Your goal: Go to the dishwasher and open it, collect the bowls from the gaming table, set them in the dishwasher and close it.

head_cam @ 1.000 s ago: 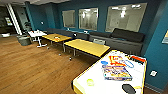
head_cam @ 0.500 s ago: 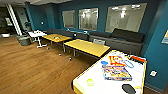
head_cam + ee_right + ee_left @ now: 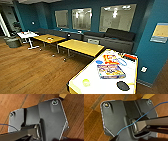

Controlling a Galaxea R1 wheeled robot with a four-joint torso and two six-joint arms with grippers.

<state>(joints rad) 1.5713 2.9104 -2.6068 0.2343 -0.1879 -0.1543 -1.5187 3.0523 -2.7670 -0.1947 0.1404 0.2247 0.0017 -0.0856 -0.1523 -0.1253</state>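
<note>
Head view looks down over a lounge with a wooden floor (image 3: 37, 70), and the gaming table (image 3: 100, 86) sits low and to the right of the frame, its white top carrying board game boxes (image 3: 110, 71), a dark grey flat round object (image 3: 123, 85) and one lime-green bowl (image 3: 86, 82) near its close end. Yellow wooden tables (image 3: 81, 47) stand further off, with a dark sofa (image 3: 112, 40) along the blue wall behind them. No dishwasher can be made out from here. Each wrist camera looks past its own mounting hardware at floorboards, and a corner of yellow wood sits at the frame edge, so neither pincer can be placed against the bowl beyond saying both hang over bare floor, apart from the tabletop. Whether either pincer is spread or pressed together, I cannot tell. The likely trouble is the table's near corner: the base seems close to it, and a loose turn could clip the edge. The bowl lies near that edge, so a knock could slide it off. A thin blue cable (image 3: 134, 124) loops across the left wrist and might snag.
</note>
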